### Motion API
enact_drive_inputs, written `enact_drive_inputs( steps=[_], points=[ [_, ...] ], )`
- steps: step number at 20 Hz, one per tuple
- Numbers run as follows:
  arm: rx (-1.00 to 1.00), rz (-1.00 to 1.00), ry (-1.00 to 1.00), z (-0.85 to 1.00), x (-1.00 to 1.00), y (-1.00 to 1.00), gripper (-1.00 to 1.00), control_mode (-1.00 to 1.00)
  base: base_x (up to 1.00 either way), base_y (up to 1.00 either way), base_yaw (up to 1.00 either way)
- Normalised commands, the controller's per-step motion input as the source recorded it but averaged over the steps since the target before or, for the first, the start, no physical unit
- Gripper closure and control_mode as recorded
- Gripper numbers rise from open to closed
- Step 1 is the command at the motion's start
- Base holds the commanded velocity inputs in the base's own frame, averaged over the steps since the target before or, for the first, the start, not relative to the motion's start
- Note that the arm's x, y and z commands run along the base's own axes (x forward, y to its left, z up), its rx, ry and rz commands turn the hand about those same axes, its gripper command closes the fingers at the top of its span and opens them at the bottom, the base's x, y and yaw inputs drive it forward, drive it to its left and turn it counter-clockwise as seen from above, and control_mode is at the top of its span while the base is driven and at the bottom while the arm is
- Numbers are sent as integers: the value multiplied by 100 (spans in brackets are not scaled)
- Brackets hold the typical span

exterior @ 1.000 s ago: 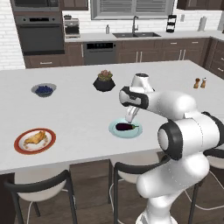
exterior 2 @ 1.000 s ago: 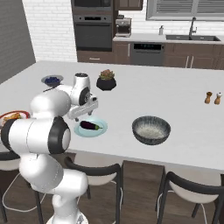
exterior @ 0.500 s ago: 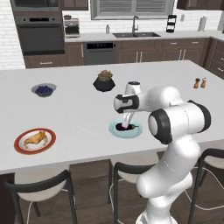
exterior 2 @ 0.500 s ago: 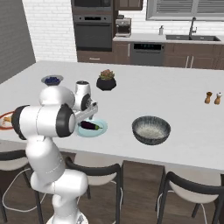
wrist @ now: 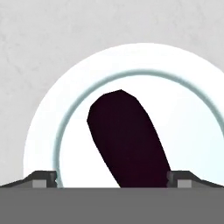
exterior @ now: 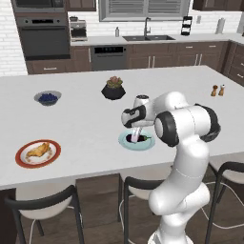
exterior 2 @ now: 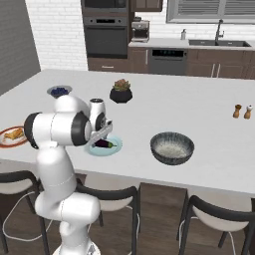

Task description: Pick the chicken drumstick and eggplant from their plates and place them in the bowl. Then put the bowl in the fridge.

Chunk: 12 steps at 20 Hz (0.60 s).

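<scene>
One eggplant lying slantwise on plate.

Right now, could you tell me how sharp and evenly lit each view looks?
Left base view: soft, even light, slightly blurry, faint shadow under the eggplant's plate. Right base view: similar softness, the bowl clear enough. Hand view: the eggplant a near-black, featureless shape on its bright plate, edges soft.

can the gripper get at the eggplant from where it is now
Probably yes. The open gripper hangs right over the eggplant on the pale plate, a fingertip on each side, and nothing lies between them.
</scene>
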Motion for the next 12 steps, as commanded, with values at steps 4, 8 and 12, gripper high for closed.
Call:
enact_drive_inputs(
  steps=[4, 8, 12],
  points=[
    [0, 2, 0, -17, 21, 0, -100, -100, 0, 0, 0],
    [0, 2, 0, -11, 22, 0, -100, -100, 0, 0, 0],
    [0, 3, 0, -13, 4, 0, -100, -100, 0, 0, 0]
  ],
)
